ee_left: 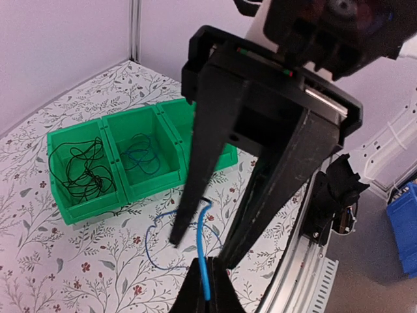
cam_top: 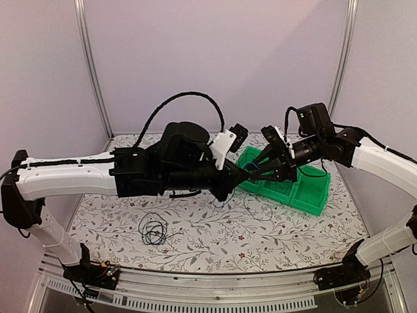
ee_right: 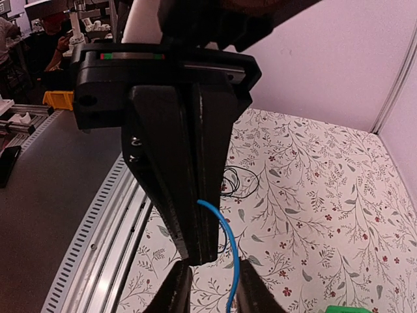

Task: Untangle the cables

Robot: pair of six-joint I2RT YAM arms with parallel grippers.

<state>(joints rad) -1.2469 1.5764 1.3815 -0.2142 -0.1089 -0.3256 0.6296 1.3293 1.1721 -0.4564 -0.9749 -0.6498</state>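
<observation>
My left gripper (ee_left: 207, 262) is shut on a thin blue cable (ee_left: 199, 235) and holds it above the table. The cable hangs down in a loop (ee_left: 151, 251) onto the floral cloth. My right gripper (ee_right: 214, 282) is open, and its fingers (ee_left: 208, 143) straddle the blue cable (ee_right: 225, 235) just past the left gripper's shut tip (ee_right: 202, 251). The two grippers meet (cam_top: 246, 171) in front of the green bin (cam_top: 306, 192). A loose coil of thin black cable (cam_top: 153, 228) lies on the table, also in the right wrist view (ee_right: 240, 181).
The green bin (ee_left: 78, 208) has three compartments. The left one holds tangled black cables (ee_left: 81, 166) and the middle one holds a dark blue cable (ee_left: 143, 156). The metal table rail (ee_right: 111, 222) runs along the near edge.
</observation>
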